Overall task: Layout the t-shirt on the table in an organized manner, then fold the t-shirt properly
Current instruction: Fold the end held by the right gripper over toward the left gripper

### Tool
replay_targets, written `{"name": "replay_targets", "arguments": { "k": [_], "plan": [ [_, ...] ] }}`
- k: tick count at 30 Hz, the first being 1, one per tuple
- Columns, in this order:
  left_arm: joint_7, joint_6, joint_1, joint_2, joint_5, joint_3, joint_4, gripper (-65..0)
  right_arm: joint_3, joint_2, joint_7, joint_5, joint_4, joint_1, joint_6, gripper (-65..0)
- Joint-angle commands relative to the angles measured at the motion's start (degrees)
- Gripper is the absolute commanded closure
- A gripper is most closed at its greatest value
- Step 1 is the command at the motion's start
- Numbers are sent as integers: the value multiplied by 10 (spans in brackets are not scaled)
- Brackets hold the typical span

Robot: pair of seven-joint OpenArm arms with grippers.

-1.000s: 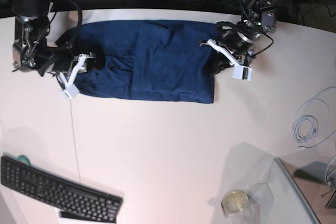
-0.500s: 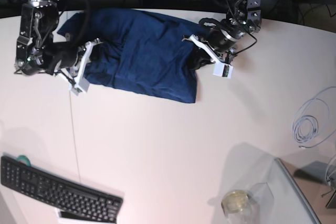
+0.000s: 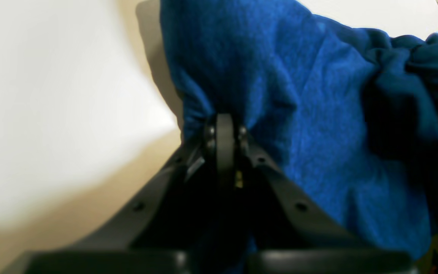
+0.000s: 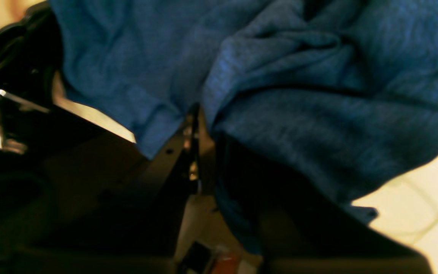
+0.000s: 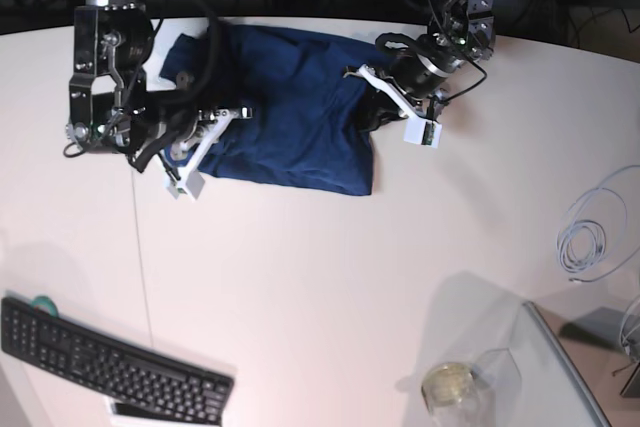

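**Both claws pinched on the shirt, fold in mid-swing**

Here we are at the far edge of the white surface (image 5: 320,277), and the navy t-shirt (image 5: 290,117) lies there as a bunched, roughly rectangular bundle. Both arms are on it at once. The left claw (image 5: 392,97), on the right side of the overhead view, is clamped tight on the cloth at that end; the wrist view shows its jaws (image 3: 222,129) closed together with blue knit gathered and puckering right at the tips. The right claw (image 5: 205,127), on the other side, is pinched down too, with a fold of fabric trapped between its narrow jaws (image 4: 194,118) and cloth draped over both sides.

Where does the job stand? By my reading, the laying-out is behind us and folding is underway: the shirt is doubled over on itself, no sleeves spread out. But it is not tidy. The left end is rumpled and lifted, edges uneven. Still to come, I'd judge: setting the held edges down square, letting go, and probably another fold to finish.
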Motion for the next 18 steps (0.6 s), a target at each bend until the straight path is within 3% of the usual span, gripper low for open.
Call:
{"name": "replay_targets", "arguments": {
  "k": [1, 9, 18],
  "plan": [
    [-9, -4, -1, 1, -8, 0, 10, 0, -4, -5, 5, 10, 11, 6, -12, -2],
    [-8, -4, 8, 2, -9, 0, 24, 0, -42, -23, 7, 10, 31, 10, -92, -2],
    [-8, -4, 11, 0, -9, 0, 46, 0, -128, -21, 94, 10, -18, 14, -165, -2]
  ]
}}
